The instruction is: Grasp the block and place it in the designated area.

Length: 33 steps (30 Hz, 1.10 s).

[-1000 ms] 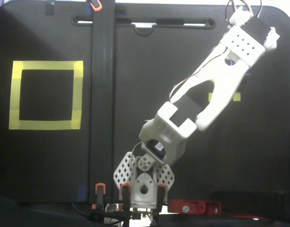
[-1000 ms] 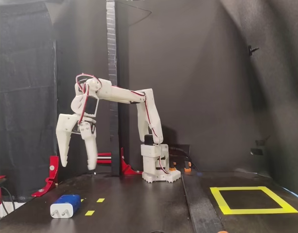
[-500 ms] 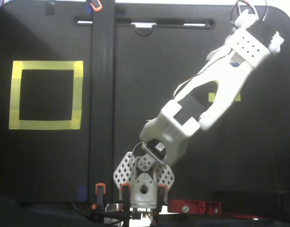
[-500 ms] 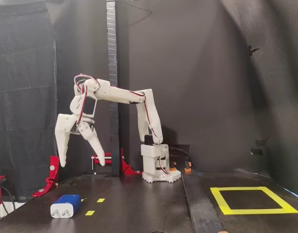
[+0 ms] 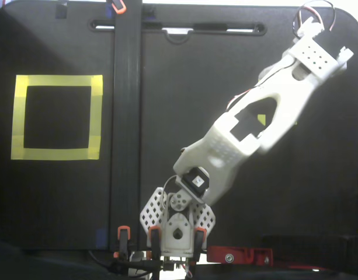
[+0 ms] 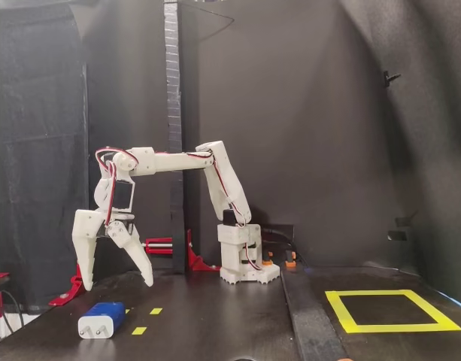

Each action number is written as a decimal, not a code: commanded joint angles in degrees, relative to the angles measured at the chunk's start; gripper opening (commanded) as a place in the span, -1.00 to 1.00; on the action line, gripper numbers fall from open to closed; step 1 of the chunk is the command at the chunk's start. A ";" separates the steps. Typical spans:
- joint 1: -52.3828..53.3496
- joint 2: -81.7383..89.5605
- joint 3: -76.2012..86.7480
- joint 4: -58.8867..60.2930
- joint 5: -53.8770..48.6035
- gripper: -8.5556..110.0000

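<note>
Since the earlier frames the white arm has stretched farther out and lowered, bringing its gripper down from mid-height to just above the black table, with the fingers spread wider than a second ago. Top-down fixed view: the white 3D-printed arm (image 5: 249, 131) runs diagonally from its base at bottom centre to the upper right corner; the gripper tips are hidden under the wrist housing here, so finger spacing cannot be read from this view. The small dark-blue charger-like block is not visible in this view, presumably covered by the arm. One small yellow tape marker (image 5: 261, 119) shows through the gap in the forearm. The designated area, a large square outline of wide yellow tape with a black interior (image 5: 56, 153), lies at left, well apart from the arm and empty. A black flat bar lies on the table between square and arm. Front fixed view: the gripper (image 6: 117, 284) points downward at left, jaws splayed wide, holding nothing. The block (image 6: 101, 319) lies on its side on the table below and just in front of the gripper, white pronged end facing the camera, not touched. Two small yellow markers (image 6: 139, 329) sit just right of it. The yellow square (image 6: 349, 319) is at far right, well apart from the block.
</note>
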State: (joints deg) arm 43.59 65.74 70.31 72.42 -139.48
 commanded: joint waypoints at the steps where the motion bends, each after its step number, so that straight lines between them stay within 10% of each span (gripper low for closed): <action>1: 0.35 -0.88 -1.85 -1.32 -0.35 -0.15; 33: -0.09 -10.63 -2.02 -8.96 -1.76 -0.17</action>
State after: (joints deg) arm 43.68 55.02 70.22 63.72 -140.71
